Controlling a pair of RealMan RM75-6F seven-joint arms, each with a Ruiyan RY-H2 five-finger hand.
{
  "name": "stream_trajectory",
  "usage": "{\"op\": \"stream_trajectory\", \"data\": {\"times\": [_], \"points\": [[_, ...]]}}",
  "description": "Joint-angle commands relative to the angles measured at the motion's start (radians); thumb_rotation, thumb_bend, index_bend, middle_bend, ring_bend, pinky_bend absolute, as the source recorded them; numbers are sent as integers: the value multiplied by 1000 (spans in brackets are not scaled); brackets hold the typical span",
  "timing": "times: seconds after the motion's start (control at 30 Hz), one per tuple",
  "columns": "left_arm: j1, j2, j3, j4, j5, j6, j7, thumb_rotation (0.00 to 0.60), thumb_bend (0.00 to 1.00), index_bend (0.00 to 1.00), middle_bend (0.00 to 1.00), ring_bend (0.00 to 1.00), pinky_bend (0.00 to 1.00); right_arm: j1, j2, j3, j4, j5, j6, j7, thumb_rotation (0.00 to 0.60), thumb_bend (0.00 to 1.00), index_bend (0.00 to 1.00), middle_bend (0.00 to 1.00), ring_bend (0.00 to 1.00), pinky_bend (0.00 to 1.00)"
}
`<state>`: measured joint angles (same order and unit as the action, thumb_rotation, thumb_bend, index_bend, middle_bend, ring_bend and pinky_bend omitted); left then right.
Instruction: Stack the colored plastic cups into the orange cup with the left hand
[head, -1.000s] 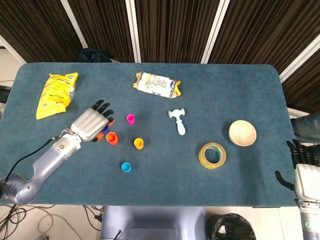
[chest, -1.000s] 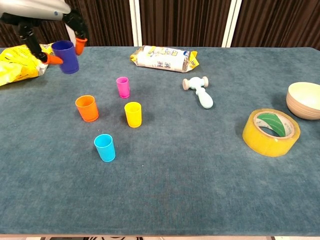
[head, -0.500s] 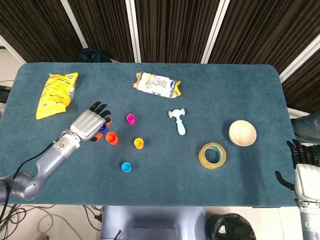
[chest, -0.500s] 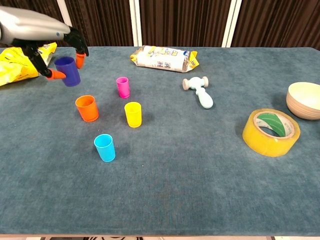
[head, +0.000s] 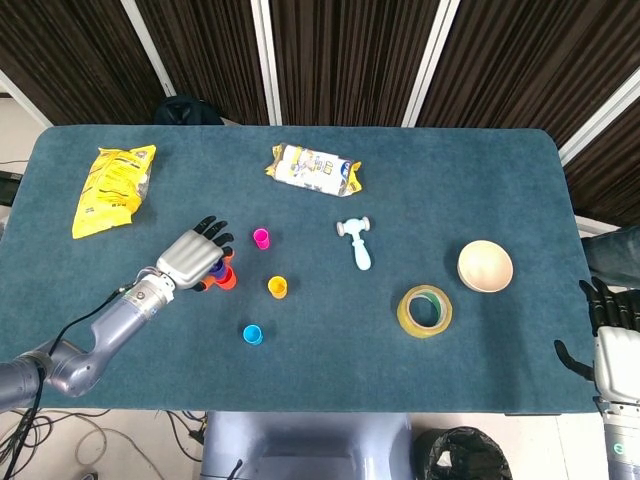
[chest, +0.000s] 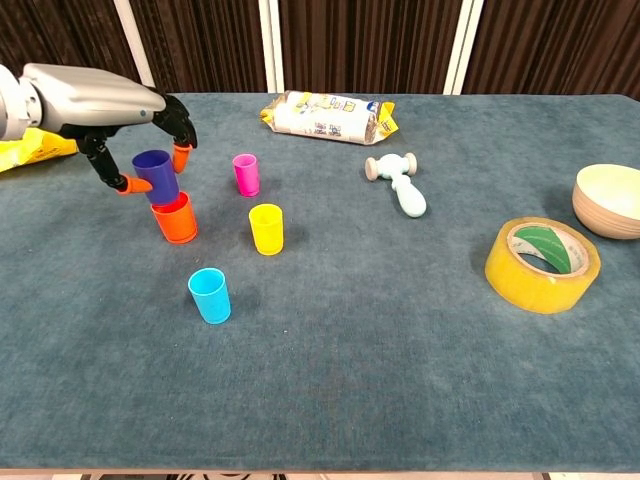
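Chest view showed the left hand (chest: 120, 110) holding the purple cup (chest: 155, 175) between its fingers (a bit tilted), right over the orange cup (chest: 175, 220). The right hand (head: 612, 345) sat off the table with its fingers spread, holding nothing.

A silver-backed left hand (chest: 120, 110) with black, orange-tipped fingers is showing against the teal table (chest: 400, 330), among purple (chest: 155, 175), orange (chest: 176, 219), pink (chest: 245, 174), yellow (chest: 266, 229) and light blue (chest: 210, 295) cups.
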<state>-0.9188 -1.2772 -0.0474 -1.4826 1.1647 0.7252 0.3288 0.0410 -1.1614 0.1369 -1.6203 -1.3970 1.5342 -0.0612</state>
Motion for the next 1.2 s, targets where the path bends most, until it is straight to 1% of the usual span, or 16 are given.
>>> {"op": "stream_trajectory", "data": {"times": [0.03,0.2,0.4,0.5,0.57,0.67,0.7,0.83,1.0,1.2], "points": [[-2,-17,1,17,7,-2,-2,600,375,447,187,0,8,0,1,1,0,1,0,2,600,325,86,78,126,84],[-5,-39,0,33,15,-5,-8,600,375,440,187,0,8,0,2,3,0,3,1,4,600,325,86,78,126,84],[-9,-52,5,44,19,-20,-9,600,366,398,186,0,8,-1,3,5,-2,4,3,7,600,324,86,78,126,86],[-10,-52,4,42,19,-23,-12,600,358,345,183,0,7,-2,4,5,-3,4,4,8,600,325,86,78,126,84],[-11,-49,5,40,19,-29,-14,600,353,283,178,0,5,-2,4,6,-3,5,5,8,600,324,86,78,126,85],[-16,-39,7,33,14,-45,-16,600,342,217,172,0,1,-2,5,6,-5,6,5,8,600,324,86,78,126,85],[-17,-37,7,30,13,-48,-16,600,337,208,172,0,1,-2,5,6,-5,7,4,8,600,324,86,78,126,86],[-21,-20,7,11,13,-59,-22,600,328,201,171,0,0,-2,5,6,-7,7,3,6,600,325,86,78,126,85],[-19,-3,-2,-9,22,-47,-32,600,328,193,174,0,1,-2,6,6,-9,8,3,5,600,325,86,78,126,85],[-7,-17,-29,-23,51,18,-54,600,327,192,176,0,2,-3,5,6,-12,8,5,3,600,324,86,78,126,84]]}}
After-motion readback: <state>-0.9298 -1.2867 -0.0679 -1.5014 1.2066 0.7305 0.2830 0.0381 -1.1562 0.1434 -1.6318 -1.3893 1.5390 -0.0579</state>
